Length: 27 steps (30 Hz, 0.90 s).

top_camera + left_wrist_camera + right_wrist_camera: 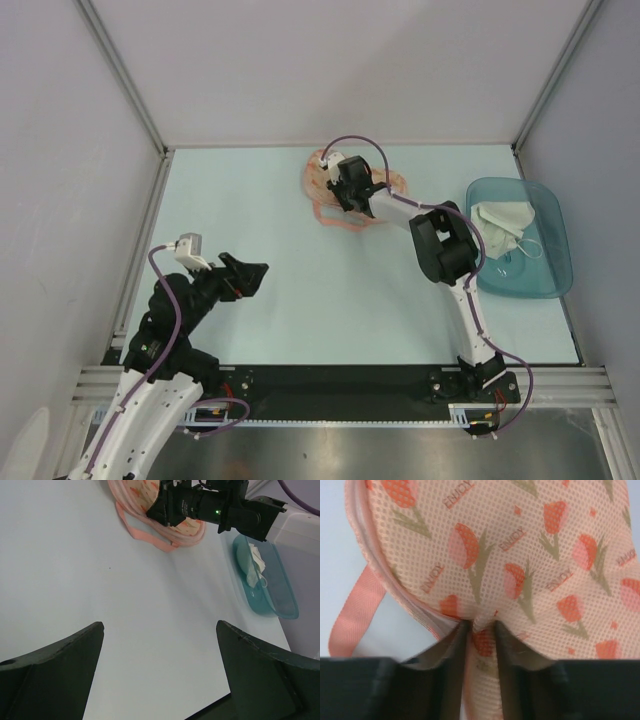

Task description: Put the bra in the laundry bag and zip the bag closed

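Fabric of laundry bag [530,555] pinched in right pincer [480,627]; left pincer [160,625] spread wide.

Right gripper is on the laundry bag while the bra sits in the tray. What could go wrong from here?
1. The right gripper pinches only a small fold of mesh at the rim of the laundry bag; the fold may slip free, or both layers may lift together.
2. The bra lies in the teal tray, apart from the bag, and the open left gripper hovers on the opposite side, so fetching it may be awkward.
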### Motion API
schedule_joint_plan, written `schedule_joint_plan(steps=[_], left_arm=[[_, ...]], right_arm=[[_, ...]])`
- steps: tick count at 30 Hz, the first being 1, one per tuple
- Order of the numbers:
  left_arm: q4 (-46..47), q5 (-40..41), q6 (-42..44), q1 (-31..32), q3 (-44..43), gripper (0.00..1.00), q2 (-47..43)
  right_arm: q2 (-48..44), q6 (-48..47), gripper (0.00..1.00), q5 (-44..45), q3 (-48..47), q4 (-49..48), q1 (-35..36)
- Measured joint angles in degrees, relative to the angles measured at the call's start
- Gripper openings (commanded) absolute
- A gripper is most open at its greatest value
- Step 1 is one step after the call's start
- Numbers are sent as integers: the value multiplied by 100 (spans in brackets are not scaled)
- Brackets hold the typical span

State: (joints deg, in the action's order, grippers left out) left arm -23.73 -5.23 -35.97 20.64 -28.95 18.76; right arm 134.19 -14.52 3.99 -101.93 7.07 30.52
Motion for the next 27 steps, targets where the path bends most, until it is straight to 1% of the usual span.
schedule_joint_plan(steps=[1,6,10,13,16,20,22,24,27], left_arm=[[-7,0,-2,0,0,100,0],[-107,0,-26,0,0,100,37],[-260,11,-116,0,-2,100,168],[-374,7,-210,0,-7,100,391],[-409,7,-306,0,-9,100,636],[-435,26,-376,0,-9,100,769],[-433,50,-437,0,-9,100,772],[-431,46,-483,0,-9,100,776],[-407,-2,-579,0,-7,100,835]], right_arm=[[4,0,0,-42,-24,44,2],[-2,151,0,-66,-52,155,35],[-240,605,0,214,39,413,190],[-780,1305,0,446,264,796,472],[-1720,2267,0,376,713,1095,796],[-2916,3613,0,-129,1235,1091,1097],[-3442,4315,0,-560,1611,809,1119],[-3786,5029,0,-1150,1965,448,988],[-3943,6072,0,-2063,2647,-391,415]])
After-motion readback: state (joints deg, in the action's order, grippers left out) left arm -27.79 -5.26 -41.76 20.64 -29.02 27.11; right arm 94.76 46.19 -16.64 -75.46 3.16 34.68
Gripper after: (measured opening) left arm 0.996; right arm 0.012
